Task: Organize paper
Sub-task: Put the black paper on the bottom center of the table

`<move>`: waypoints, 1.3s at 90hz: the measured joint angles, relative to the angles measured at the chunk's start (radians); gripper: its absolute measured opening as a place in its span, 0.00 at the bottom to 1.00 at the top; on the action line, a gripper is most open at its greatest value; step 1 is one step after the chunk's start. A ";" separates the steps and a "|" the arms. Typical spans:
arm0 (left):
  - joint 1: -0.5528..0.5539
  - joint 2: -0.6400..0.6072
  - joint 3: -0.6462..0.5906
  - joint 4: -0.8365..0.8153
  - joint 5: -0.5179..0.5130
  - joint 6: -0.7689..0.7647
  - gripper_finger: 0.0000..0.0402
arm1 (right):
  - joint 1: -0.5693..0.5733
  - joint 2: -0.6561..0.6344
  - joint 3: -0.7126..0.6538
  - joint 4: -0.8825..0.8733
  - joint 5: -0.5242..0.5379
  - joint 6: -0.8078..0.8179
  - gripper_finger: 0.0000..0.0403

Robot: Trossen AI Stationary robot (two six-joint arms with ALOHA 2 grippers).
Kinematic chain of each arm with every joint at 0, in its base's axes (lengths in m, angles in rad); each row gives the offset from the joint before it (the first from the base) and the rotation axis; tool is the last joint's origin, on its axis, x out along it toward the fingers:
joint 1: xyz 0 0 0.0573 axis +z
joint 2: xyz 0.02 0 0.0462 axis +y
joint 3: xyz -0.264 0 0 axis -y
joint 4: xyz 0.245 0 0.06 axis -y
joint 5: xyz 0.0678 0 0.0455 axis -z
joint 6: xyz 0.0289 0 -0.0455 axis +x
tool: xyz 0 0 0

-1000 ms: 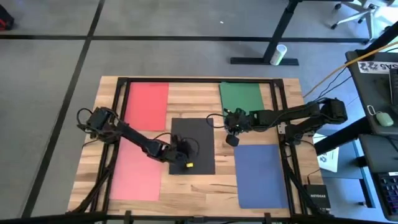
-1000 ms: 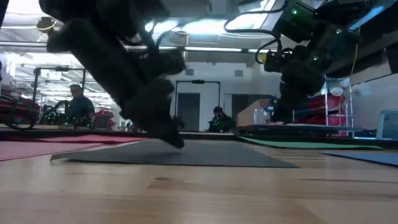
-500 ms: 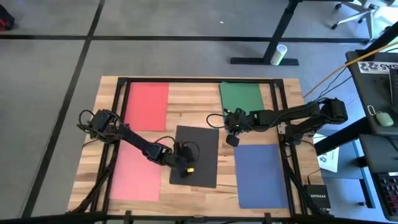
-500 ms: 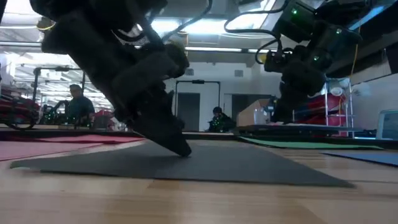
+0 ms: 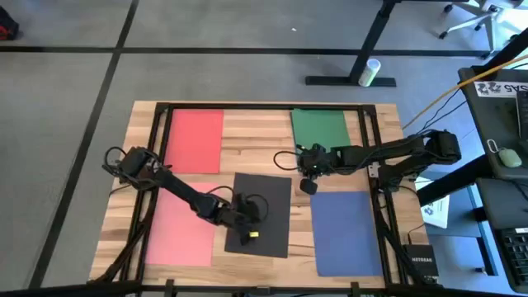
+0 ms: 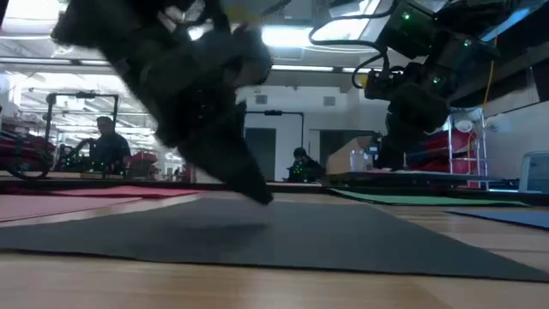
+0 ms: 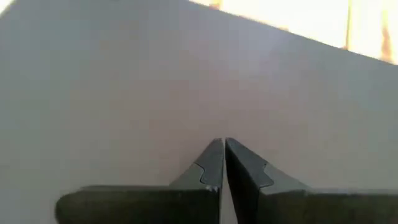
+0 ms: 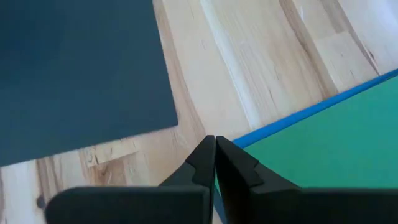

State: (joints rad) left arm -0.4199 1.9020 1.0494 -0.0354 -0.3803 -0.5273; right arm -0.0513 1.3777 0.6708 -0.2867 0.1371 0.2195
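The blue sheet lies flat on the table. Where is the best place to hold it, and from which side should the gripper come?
The blue sheet lies flat on the wooden table, so there is nothing to pinch from above. Its long edge beside the dark grey sheet has bare wood along it. The right gripper, hanging shut close by, could probably press there, slide an edge up or past the table rim, then pinch it.

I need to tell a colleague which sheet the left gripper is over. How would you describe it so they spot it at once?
On the wooden table, look at the near middle, between the pink sheet and the blue sheet. The dark grey sheet lies there, slightly askew, with the shut left gripper just above it. It is the only dark sheet.
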 joint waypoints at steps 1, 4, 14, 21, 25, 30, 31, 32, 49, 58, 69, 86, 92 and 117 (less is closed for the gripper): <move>0.001 -0.001 0.007 -0.018 -0.001 0.008 0.00 | 0.000 0.000 0.000 0.000 0.000 0.000 0.00; 0.004 -0.004 0.025 -0.074 -0.003 0.015 0.00 | 0.000 0.000 0.000 -0.001 -0.005 -0.002 0.00; 0.011 -0.008 0.064 -0.241 -0.007 0.032 0.00 | 0.000 0.000 0.000 -0.001 -0.019 -0.012 0.00; 0.014 -0.014 0.069 -0.318 -0.007 0.004 0.00 | 0.000 0.000 0.000 -0.001 -0.026 -0.016 0.00; 0.015 -0.014 0.069 -0.355 0.005 -0.021 0.00 | 0.000 0.000 0.000 -0.001 -0.026 -0.016 0.00; 0.015 -0.012 0.068 -0.391 0.035 -0.045 0.00 | 0.000 0.000 0.000 -0.001 -0.026 -0.016 0.00; 0.014 -0.011 0.068 -0.391 0.039 -0.049 0.00 | 0.000 0.000 0.000 -0.001 -0.026 -0.016 0.00; 0.013 -0.010 0.068 -0.390 0.043 -0.052 0.00 | 0.000 0.000 0.000 -0.001 -0.026 -0.016 0.00; -0.012 -0.009 0.069 -0.388 0.077 -0.079 0.00 | 0.000 0.000 -0.001 -0.002 -0.026 -0.017 0.00; -0.020 -0.009 0.069 -0.387 0.083 -0.098 0.00 | 0.000 0.000 -0.001 -0.002 -0.026 -0.017 0.00; -0.020 -0.009 0.069 -0.375 0.088 -0.123 0.00 | 0.000 0.000 -0.001 -0.002 -0.034 -0.017 0.00; -0.020 -0.006 0.069 -0.337 0.090 -0.156 0.00 | 0.000 0.000 -0.001 -0.003 -0.062 -0.017 0.00; -0.020 -0.006 0.069 -0.331 0.090 -0.169 0.00 | 0.000 0.000 -0.001 -0.003 -0.071 -0.017 0.00; -0.020 -0.006 0.068 -0.312 0.089 -0.189 0.00 | 0.000 0.000 -0.001 -0.010 -0.106 -0.022 0.00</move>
State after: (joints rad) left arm -0.4404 1.8961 1.1179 -0.3473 -0.2916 -0.7161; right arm -0.0513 1.3777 0.6701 -0.2962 0.0314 0.1972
